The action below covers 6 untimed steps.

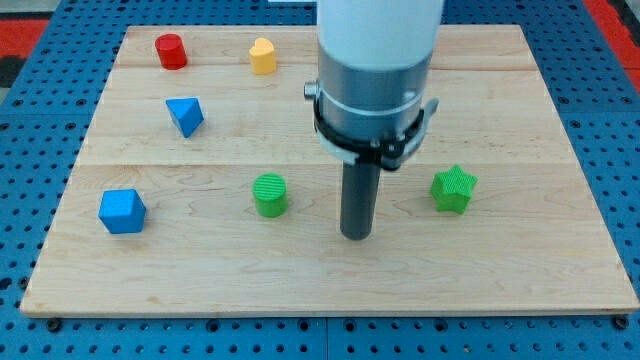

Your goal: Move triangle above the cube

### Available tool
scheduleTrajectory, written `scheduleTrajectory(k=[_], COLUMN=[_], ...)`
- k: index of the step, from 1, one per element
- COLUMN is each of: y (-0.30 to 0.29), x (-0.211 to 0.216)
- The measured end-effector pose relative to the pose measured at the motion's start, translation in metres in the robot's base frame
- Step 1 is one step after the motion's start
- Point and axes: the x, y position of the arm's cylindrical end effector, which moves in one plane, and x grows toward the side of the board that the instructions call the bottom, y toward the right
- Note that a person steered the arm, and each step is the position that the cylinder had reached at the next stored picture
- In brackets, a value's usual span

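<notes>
Bare tip (pixel 357 234) holding nothing near bottom edge's middle; blue triangle (pixel 185 116) toward top-left corner, already nearly above blue cube (pixel 122 211) near bottom-left corner; best nudged gently leftward from its right side

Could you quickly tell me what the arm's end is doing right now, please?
No hand: my tip rests on the board, touching no block, between the green cylinder and green star.
</notes>
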Motion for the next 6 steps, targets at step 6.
scheduleTrajectory(k=[6], y=[-0.219], x=[-0.17])
